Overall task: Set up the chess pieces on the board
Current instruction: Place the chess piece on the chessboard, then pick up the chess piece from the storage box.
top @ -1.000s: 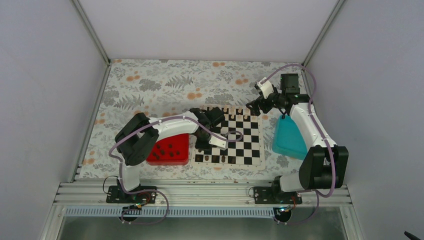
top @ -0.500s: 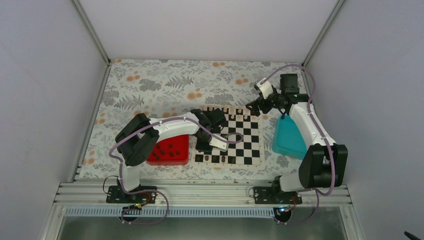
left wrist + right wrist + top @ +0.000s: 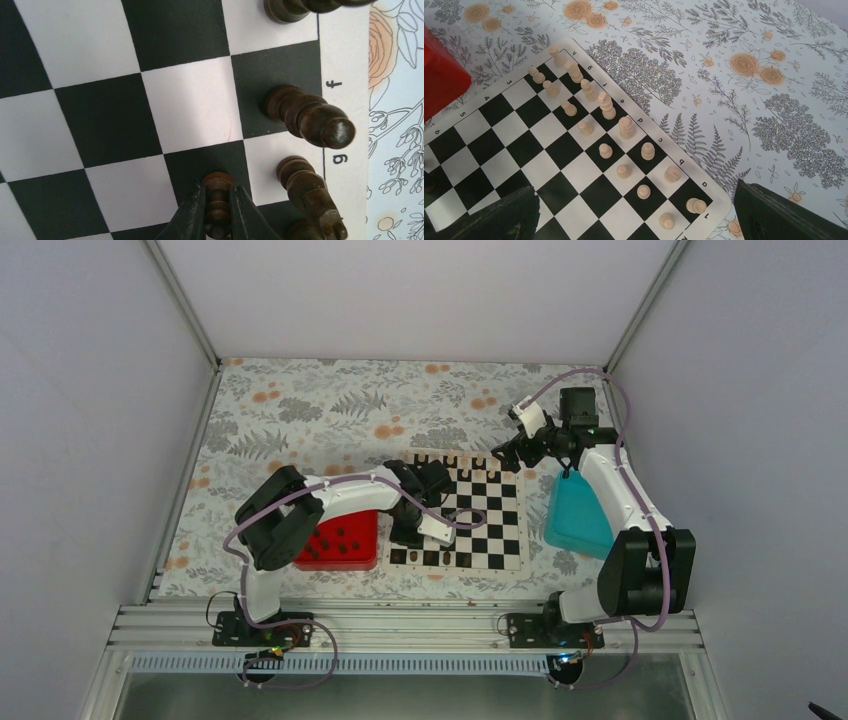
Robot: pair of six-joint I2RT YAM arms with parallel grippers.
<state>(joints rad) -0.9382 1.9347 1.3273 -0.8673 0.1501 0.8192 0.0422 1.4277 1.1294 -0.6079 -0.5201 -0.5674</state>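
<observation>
At the left of the worktop (image 3: 300, 410) the red tray (image 3: 335, 562) holds several dark chess pieces (image 3: 342, 536) waiting their turn. Just right of it, the left end effector (image 3: 218, 189) is clenched on a dark pawn (image 3: 218, 202), pinned between its fingers (image 3: 192, 210) over a black square of the board (image 3: 498, 520), one row in from the near edge and on the g file. The back-row pieces (image 3: 307, 116) already stand along that edge. The step in hand looks like seating this pawn; whether its base touches the board cannot be told. The next move would call for lowering it upright onto the middle of the square, letting go cleanly, and lifting clear without brushing its neighbours. Along the far edge the pale pieces (image 3: 604, 105) stand in two rows. The right end effector (image 3: 508, 453) hangs released and empty above the far right corner, and the teal tray (image 3: 578, 515) lies just beyond the board.
</observation>
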